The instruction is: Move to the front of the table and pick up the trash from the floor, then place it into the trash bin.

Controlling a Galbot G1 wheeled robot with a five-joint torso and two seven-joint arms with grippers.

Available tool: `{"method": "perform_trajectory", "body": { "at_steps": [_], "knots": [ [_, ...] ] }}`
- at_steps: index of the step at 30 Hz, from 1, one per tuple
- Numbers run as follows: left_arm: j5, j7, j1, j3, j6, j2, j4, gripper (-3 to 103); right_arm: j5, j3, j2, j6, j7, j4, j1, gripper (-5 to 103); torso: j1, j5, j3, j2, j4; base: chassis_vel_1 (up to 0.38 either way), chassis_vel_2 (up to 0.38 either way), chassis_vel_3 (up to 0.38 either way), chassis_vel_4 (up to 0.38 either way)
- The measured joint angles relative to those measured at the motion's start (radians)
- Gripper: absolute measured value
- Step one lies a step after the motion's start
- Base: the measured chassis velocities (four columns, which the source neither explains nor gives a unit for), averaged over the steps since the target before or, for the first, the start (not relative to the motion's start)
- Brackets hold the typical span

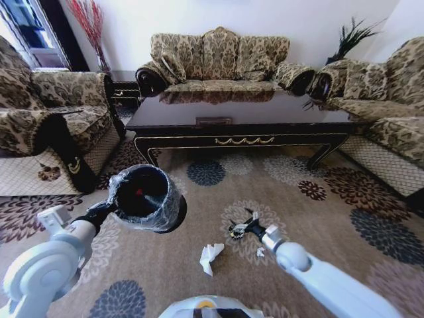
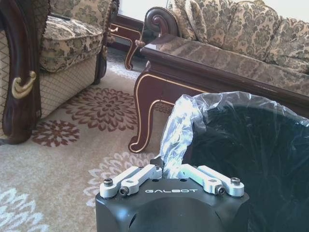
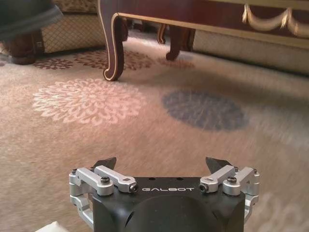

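While the left gripper [image 1: 114, 207] pinches the rim of the black trash bin [image 1: 147, 197] and holds it tilted above the carpet [image 1: 311, 232], the right gripper [image 1: 240, 228] hangs low over a cream flower medallion with its fingers spread wide and nothing between them. From the left wrist, the gripper [image 2: 164, 166] is pressed together on the crinkly clear liner and the bin's wall [image 2: 251, 159]. Something small and red shows inside the bin; what it is cannot be told. From the right wrist, the two dark fingertips [image 3: 107, 162] stand far apart over bare carpet [image 3: 159, 130].

A crumpled white paper [image 1: 211, 257] lies on the carpet between the two arms, nearer the robot than the right gripper. A tiny white scrap [image 1: 260, 252] sits just beside the right arm's wrist.

Beyond both grippers stands the dark brown coffee table [image 1: 242, 118], its front apron with gold scroll ornament facing the robot and its curved leg [image 2: 145, 113] near the bin. A patterned armchair [image 1: 46, 119] flanks the table's left end, a matching sofa [image 1: 218, 63] stands behind its far edge, and another sofa [image 1: 387, 106] runs along its right end. The open carpet between the table's front edge and the grippers carries nothing in the way.
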Motion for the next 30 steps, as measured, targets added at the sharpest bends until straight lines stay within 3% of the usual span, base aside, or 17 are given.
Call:
{"method": "perform_trajectory", "body": {
  "at_steps": [1, 5, 6, 9, 17, 26, 29, 30],
  "knots": [
    [0.000, 0.000, 0.000, 0.000, 0.000, 0.000, 0.000, 4, 0.000, 0.000, 0.000, 0.000, 0.000, 0.000, 0.000, 100, 0.000, 0.0000, 0.000, 0.000, 0.0000, 0.000, 0.000, 0.000, 0.000],
    [-0.014, 0.000, 0.003, -0.023, 0.000, 0.004, -0.004, 4, 0.210, -0.015, 0.069, 0.055, 0.012, -0.012, -0.004, 100, 0.000, -0.0001, 0.000, 0.000, 0.0001, 0.000, 0.000, 0.000, 0.000],
    [-0.014, 0.000, 0.003, -0.023, 0.000, 0.004, -0.004, 4, 0.210, -0.015, 0.069, 0.055, 0.012, -0.012, -0.004, 100, 0.000, -0.0001, 0.000, 0.000, 0.0001, 0.000, 0.000, 0.000, 0.000],
    [-0.015, -0.001, 0.005, -0.025, 0.001, 0.007, -0.004, 4, 0.347, -0.003, 0.098, 0.073, 0.025, 0.021, -0.028, 100, 0.000, -0.0002, 0.000, 0.000, -0.0001, 0.000, 0.000, 0.000, 0.000],
    [-0.007, -0.001, 0.000, -0.007, 0.002, 0.005, 0.001, 4, 0.420, -0.005, 0.079, 0.054, 0.079, 0.059, -0.055, 100, 0.000, -0.0001, 0.000, 0.000, -0.0002, 0.000, 0.000, 0.000, 0.000],
    [-0.002, 0.002, -0.016, 0.011, 0.002, 0.002, 0.009, 4, 0.543, -0.026, 0.050, -0.136, 0.271, 0.083, -0.001, 100, 0.000, -0.0001, 0.000, 0.000, -0.0002, 0.000, 0.000, 0.000, 0.000],
    [-0.003, 0.003, -0.021, 0.018, 0.002, 0.005, 0.010, 4, 0.672, -0.034, 0.050, -0.263, 0.402, 0.100, 0.033, 100, 0.000, -0.0001, 0.000, 0.000, -0.0002, 0.000, 0.000, 0.000, 0.000],
    [-0.004, 0.003, -0.023, 0.019, 0.002, 0.010, 0.011, 4, 0.736, -0.038, 0.056, -0.328, 0.477, 0.110, 0.051, 100, 0.000, 0.0000, 0.000, 0.000, -0.0002, 0.000, 0.000, 0.000, 0.000]
  ]
}}
